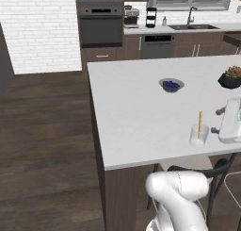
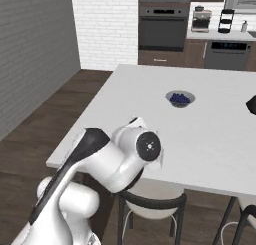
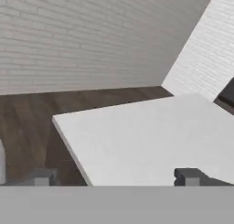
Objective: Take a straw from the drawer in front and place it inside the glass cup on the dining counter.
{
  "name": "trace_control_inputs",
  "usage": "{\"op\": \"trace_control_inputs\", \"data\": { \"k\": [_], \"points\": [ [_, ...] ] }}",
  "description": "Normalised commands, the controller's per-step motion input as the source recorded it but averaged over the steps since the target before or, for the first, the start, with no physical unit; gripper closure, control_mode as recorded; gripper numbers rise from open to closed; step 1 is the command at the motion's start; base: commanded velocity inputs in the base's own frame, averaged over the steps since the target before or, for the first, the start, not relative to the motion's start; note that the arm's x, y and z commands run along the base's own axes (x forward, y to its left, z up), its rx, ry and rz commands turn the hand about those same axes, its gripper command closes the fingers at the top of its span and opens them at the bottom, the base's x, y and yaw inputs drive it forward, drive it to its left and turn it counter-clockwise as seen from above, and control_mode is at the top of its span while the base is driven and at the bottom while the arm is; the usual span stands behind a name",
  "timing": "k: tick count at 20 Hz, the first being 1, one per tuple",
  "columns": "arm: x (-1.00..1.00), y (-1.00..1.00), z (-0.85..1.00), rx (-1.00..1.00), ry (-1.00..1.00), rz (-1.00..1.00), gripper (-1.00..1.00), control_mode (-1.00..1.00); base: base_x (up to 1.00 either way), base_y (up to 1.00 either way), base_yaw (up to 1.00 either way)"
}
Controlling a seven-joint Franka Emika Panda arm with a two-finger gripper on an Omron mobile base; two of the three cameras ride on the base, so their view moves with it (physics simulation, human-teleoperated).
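Note:
The glass cup (image 1: 198, 136) stands on the white dining counter (image 1: 136, 112) near its front edge. The pale yellow-tan straw (image 1: 200, 123) stands upright inside it, sticking out above the rim. My gripper (image 1: 217, 120) hovers just right of the cup, with its fingers pointing left toward it. It is open and holds nothing. In the hand view the two fingertips (image 3: 43, 176) sit far apart above the bare counter top (image 3: 151, 136). The drawer is partly in view beyond the counter.
A light-rimmed bowl (image 1: 171, 85) with blue contents sits mid-counter, also seen from the right (image 2: 180, 98). A dark pot with a plant (image 1: 230, 78) is at the right edge. Stools (image 2: 150, 199) stand under the front edge. Beyond the counter are the oven (image 1: 100, 25) and sink (image 1: 190, 25).

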Motion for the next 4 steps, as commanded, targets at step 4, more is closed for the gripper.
{"op": "trace_control_inputs", "data": {
  "k": [4],
  "points": [
    [-0.34, 0.75, 0.0, -0.41, 0.22, 0.0, -1.0, -1.0, 0.0, 0.0, 0.0]
  ]
}}
